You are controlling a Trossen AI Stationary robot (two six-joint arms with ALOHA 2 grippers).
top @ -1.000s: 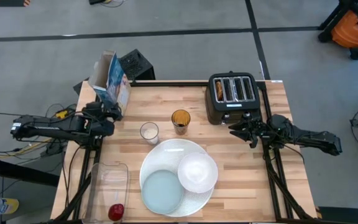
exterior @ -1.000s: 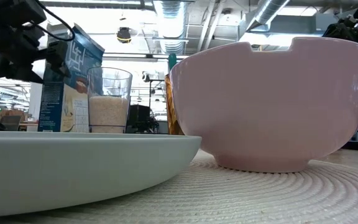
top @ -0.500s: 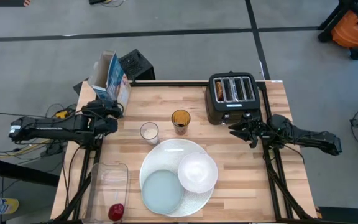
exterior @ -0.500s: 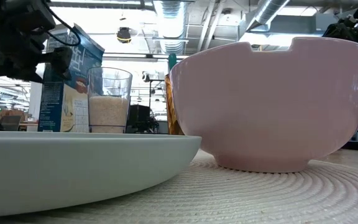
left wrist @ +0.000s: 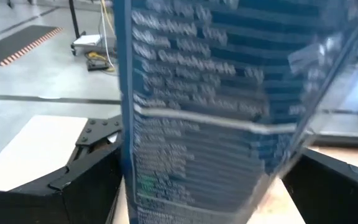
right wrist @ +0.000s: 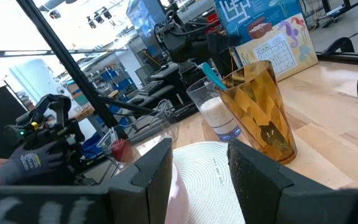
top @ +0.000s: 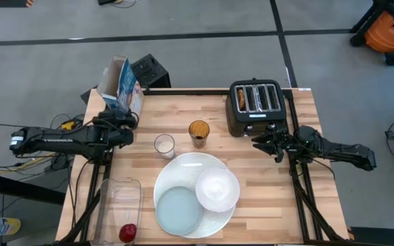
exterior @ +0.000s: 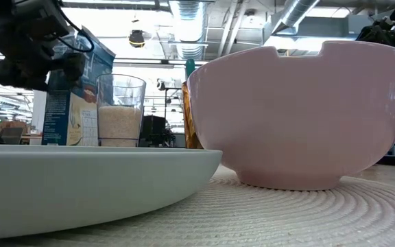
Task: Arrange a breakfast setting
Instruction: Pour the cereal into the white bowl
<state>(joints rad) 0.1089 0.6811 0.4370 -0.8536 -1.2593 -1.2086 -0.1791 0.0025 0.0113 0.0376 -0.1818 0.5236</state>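
Left wrist view showed the left gripper's (top: 123, 126) jaws spread wide, one dark finger (left wrist: 82, 171) on each side of the blue cereal box (left wrist: 229, 106), which filled the space between them but was not yet pinched as far as could be told. Seen from above, that gripper sat against the box's (top: 120, 86) near face, at the counter's (top: 265, 191) far-left corner, where the tall, open-topped box stood right by the edge. That placement was the main hazard: a push from an uneven closing could have tipped the light carton off the back of the counter, and a squeeze too high on thin cardboard could have crushed it or let it slide. Just beside the box, toward the large white plate (top: 183, 168), stood a clear glass (top: 163, 145) and an amber glass (top: 198, 131); a swing of the carton toward the plate could have knocked either over. The white bowl (top: 217, 188) and the small pale-blue plate (top: 178, 210) rested on the large plate, well apart from the box. The right gripper (top: 263, 142) waited beside the black toaster (top: 255, 106), far from the box, its jaws parted and empty in its own wrist view.
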